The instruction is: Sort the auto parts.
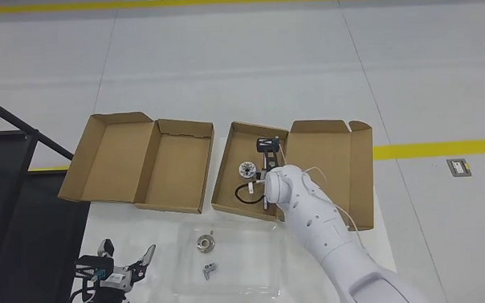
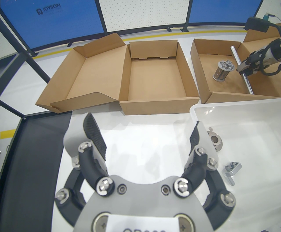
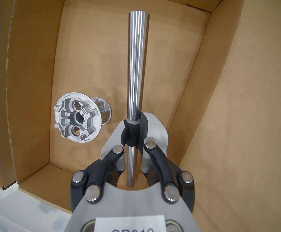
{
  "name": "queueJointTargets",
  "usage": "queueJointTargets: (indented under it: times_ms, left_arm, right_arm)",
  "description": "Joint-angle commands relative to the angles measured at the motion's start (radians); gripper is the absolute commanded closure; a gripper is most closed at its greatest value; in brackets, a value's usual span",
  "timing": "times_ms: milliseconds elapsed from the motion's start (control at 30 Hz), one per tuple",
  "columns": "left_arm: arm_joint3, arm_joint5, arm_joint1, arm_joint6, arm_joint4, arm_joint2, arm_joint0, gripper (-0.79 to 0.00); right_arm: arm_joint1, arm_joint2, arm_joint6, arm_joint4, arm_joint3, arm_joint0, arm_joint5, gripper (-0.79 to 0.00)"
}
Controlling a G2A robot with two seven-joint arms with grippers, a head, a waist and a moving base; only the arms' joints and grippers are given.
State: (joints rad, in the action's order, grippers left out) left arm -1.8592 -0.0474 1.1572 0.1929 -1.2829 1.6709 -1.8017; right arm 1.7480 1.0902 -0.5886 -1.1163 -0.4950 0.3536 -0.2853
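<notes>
My right gripper (image 3: 133,123) is shut on a polished steel rod (image 3: 137,66) and holds it up over the right cardboard box (image 3: 33,66). A grey spoked hub (image 3: 76,117) lies on that box's floor. From the left wrist view, the rod (image 2: 241,68) and right gripper (image 2: 243,69) are over the box that holds the hub. My left gripper (image 2: 142,123) hangs open over the white table near its front left, next to a clear tray (image 2: 230,104). The tray holds a round flanged part (image 2: 215,140) and a small bracket (image 2: 232,170).
An empty cardboard box (image 2: 153,77) with its lid folded out to the left stands behind my left gripper. A black panel (image 2: 33,164) borders the table on the left. In the top view my right gripper's cable shows as a black loop (image 1: 242,196) over the right box.
</notes>
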Motion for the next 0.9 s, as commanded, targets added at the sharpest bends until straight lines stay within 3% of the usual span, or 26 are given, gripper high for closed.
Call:
queueJointTargets:
  times_ms: [0,633,867]
  left_arm:
    - [0.000,0.000,0.000,0.000,0.000,0.000,0.000,-0.785]
    - [0.000,0.000,0.000,0.000,0.000,0.000,0.000,-0.785]
    - [0.000,0.000,0.000,0.000,0.000,0.000,0.000,-0.785]
  right_arm:
    - [0.003,-0.001,0.016,0.006,0.017,-0.005,-0.002,0.000]
    - [0.027,-0.012,0.067,0.032,0.127,-0.045,0.006,0.000]
    - [0.035,-0.015,0.076,0.039,0.150,-0.053,0.000,-0.157]
